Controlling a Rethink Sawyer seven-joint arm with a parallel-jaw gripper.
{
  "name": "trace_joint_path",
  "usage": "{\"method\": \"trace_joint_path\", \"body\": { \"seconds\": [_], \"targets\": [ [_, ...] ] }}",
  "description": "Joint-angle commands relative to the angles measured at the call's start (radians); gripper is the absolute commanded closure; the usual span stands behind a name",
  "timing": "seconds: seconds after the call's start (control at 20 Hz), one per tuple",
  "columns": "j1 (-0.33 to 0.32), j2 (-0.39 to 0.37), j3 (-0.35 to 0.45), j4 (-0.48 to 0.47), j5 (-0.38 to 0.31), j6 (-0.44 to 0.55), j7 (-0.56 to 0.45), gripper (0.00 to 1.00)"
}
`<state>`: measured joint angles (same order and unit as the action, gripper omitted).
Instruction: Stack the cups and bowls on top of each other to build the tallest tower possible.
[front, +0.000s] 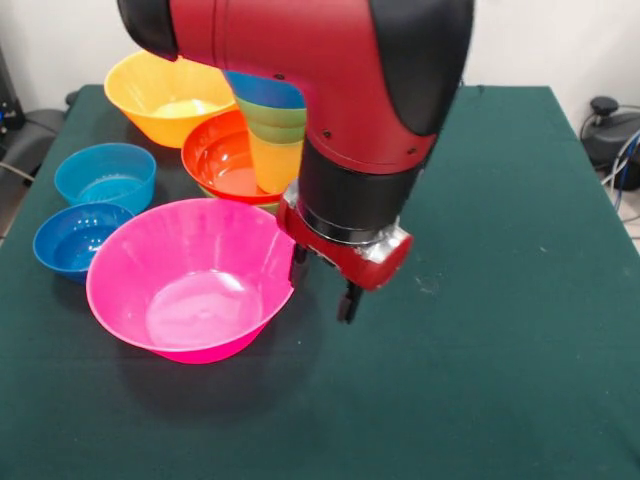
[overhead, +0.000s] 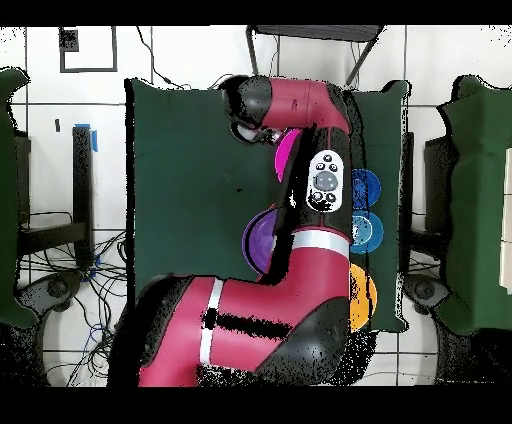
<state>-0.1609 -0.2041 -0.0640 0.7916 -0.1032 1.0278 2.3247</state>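
Observation:
The tower stands at the back. A red-orange bowl (front: 222, 155) rests in a green bowl (front: 268, 207). In the red-orange bowl stands the yellow cup (front: 275, 162), which carries a small green bowl (front: 272, 115) and a blue piece (front: 265, 90) on top. A large pink bowl (front: 190, 280) sits alone at the front and shows as a sliver (overhead: 285, 155) from overhead. My gripper (front: 322, 285) hangs open just right of the pink bowl's rim, low over the cloth. One fingertip (front: 297, 265) is right at the rim. I cannot tell whether it touches.
A large orange bowl (front: 160, 95) sits at the back left of the front view. A light-blue bowl (front: 105, 175) and a dark-blue bowl (front: 75, 235) are on the left. From overhead a purple bowl (overhead: 258, 240) shows beside the arm. The green table cloth (front: 520, 300) stretches to the right.

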Motion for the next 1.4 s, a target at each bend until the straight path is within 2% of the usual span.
{"method": "trace_joint_path", "body": {
  "seconds": [0.05,0.6,0.9,1.4],
  "targets": [
    [-0.048,-0.03,0.103,0.172,-0.092,-0.068,-0.363,0.0],
    [-0.096,0.038,0.128,0.149,-0.15,-0.161,-0.386,0.0],
    [-0.119,0.053,0.131,0.202,-0.176,-0.267,-0.394,0.0],
    [-0.143,0.091,0.166,0.251,-0.165,-0.356,-0.376,0.0]
  ]
}}
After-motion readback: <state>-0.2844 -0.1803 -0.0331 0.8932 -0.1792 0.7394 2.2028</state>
